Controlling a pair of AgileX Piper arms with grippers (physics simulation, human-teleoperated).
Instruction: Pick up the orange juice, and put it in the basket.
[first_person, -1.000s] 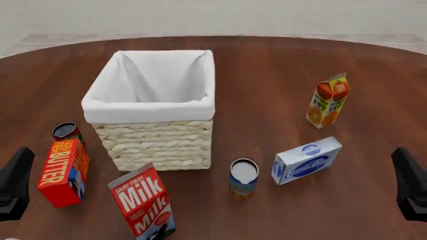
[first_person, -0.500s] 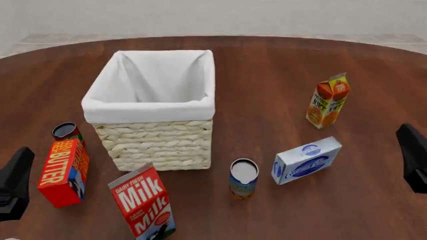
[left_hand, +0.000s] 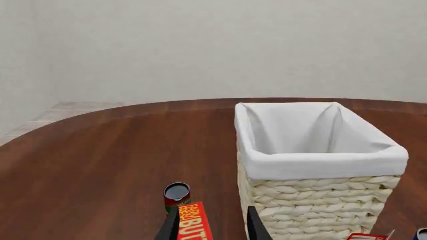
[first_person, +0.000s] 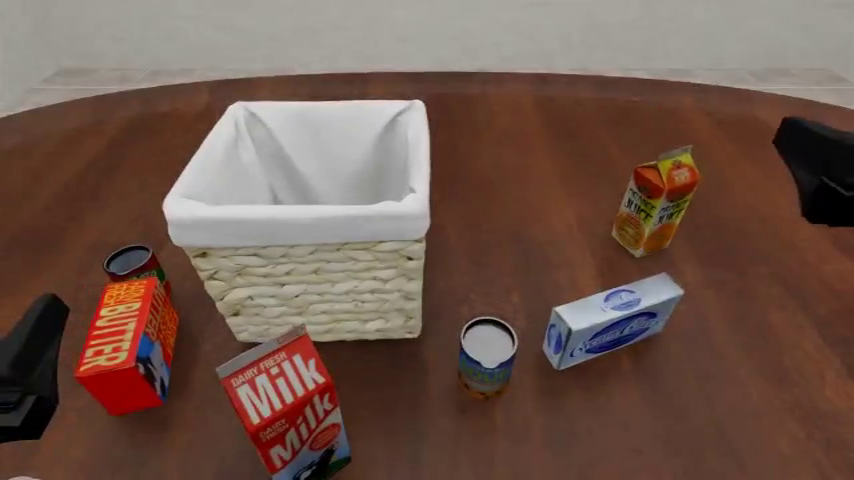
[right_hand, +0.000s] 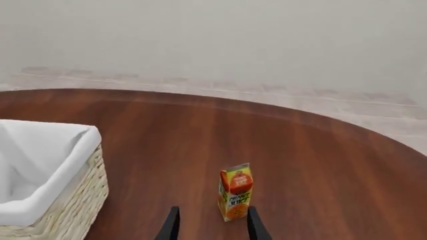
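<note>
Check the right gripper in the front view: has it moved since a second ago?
Yes. The right gripper has travelled up the frame's right edge, from below the blue-and-white box to level with the orange juice.

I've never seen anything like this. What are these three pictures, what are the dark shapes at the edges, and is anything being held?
These are computer-simulated views of a two-armed robot at a round wooden table. One camera overlooks the scene; one rides behind each gripper. The dark shapes are the left gripper and right gripper, both open and holding nothing. On the table stand a lined wicker basket, the orange juice, a Milk carton, a Butter box, a blue-and-white box and two cans. The right gripper's camera faces the juice.
</note>
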